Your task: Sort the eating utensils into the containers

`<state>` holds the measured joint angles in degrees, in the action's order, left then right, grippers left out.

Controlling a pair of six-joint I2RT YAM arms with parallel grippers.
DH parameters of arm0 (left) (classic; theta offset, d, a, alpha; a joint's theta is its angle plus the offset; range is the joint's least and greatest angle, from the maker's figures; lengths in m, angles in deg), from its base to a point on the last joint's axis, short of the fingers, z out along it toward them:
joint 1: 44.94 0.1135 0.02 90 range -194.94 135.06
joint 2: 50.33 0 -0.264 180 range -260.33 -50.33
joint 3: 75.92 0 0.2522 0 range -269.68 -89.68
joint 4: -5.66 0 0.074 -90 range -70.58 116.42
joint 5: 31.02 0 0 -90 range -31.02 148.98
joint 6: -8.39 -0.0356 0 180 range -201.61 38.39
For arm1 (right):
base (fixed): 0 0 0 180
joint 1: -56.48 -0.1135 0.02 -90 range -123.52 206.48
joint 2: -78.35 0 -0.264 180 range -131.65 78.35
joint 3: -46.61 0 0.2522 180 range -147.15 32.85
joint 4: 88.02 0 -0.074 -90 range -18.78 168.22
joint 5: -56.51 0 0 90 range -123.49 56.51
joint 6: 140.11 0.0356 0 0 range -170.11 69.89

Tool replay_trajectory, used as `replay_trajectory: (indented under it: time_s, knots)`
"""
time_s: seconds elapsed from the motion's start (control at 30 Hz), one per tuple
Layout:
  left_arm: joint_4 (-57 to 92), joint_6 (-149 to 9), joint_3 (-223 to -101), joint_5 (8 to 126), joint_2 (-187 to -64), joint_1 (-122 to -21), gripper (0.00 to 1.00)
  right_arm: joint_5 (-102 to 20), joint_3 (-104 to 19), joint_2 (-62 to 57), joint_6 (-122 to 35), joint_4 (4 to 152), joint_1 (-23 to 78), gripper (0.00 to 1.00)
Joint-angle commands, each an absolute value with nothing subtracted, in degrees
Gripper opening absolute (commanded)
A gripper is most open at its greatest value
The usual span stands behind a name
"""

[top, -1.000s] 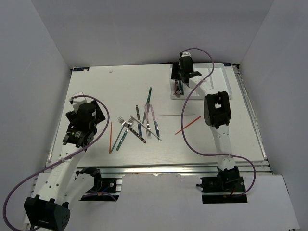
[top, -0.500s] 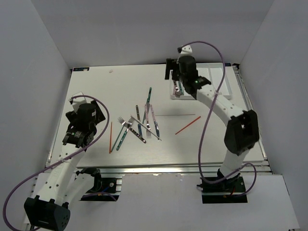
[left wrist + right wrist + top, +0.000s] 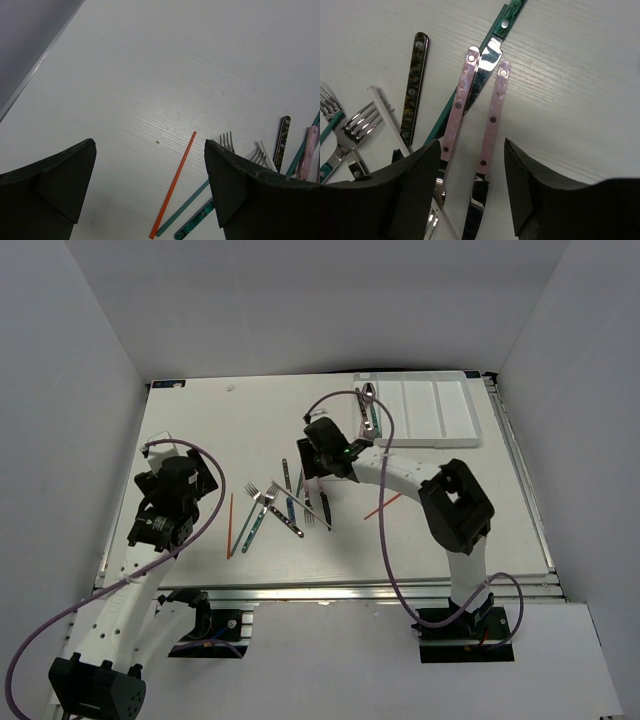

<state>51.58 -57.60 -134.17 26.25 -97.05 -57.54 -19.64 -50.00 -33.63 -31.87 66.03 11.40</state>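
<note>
Eating utensils [image 3: 295,498] heaped loose at mid-table: forks, knives, one pale chopstick [image 3: 390,117], handles crossing. Two orange chopsticks outside the heap, one just left of it [image 3: 230,525], one well right [image 3: 386,505]. White tray [image 3: 440,432] at far right of table, long slots side by side. Leftmost slot holds utensils [image 3: 372,416], count not resolvable from above.

Right gripper [image 3: 318,452] low over far end of heap. Overhead view hides the jaws. Right wrist view shows them parted partway, nothing clamped. One pink handle [image 3: 492,117] runs down into the gap, second pink handle [image 3: 457,105] ends beside a finger [image 3: 417,190]; contact with either cannot be told. Same view most closely resolves teal-handled knife [image 3: 506,22] crossing under the pink pair, dark mottled handle [image 3: 413,85], fork tines [image 3: 362,117].

Left gripper [image 3: 150,530] at left side of table, apart from heap. Left wrist view: jaws spread fully, nothing between them, left orange chopstick on the table below.
</note>
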Motion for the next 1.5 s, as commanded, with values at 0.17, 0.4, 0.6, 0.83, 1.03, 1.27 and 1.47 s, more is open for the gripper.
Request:
replay_trajectory:
  time_s: [0.17, 0.4, 0.6, 0.83, 1.03, 1.27, 1.47]
  knots:
    - [51.2, -57.9, -133.9, 27.2, -95.4, -57.8, 0.98, -13.4, -62.6, -43.0, -30.6, 58.4, 10.8, 0.53]
    - [51.2, -58.0, -133.7, 27.3, -95.1, -57.8, 0.98, -13.0, -65.4, -46.8, -30.8, 57.5, 10.7, 0.44]
    - [51.2, -58.0, -133.7, 27.3, -94.9, -57.8, 0.98, -13.4, -67.1, -50.0, -31.2, 56.6, 10.8, 0.38]
    - [51.1, -58.0, -133.7, 27.4, -94.7, -57.9, 0.98, -12.1, -67.3, -51.2, -30.4, 56.0, 10.8, 0.26]
    - [51.1, -58.0, -133.7, 27.5, -94.8, -57.8, 0.98, -11.8, -63.4, -47.5, -27.8, 58.4, 10.8, 0.06]
    - [51.2, -57.9, -133.7, 27.3, -94.5, -57.9, 0.98, -14.3, -59.7, -40.0, -24.6, 63.0, 10.8, 0.0]
    - [51.2, -57.9, -133.6, 27.4, -94.8, -57.8, 0.98, -12.0, -61.1, -34.8, -26.6, 62.6, 13.2, 0.0]
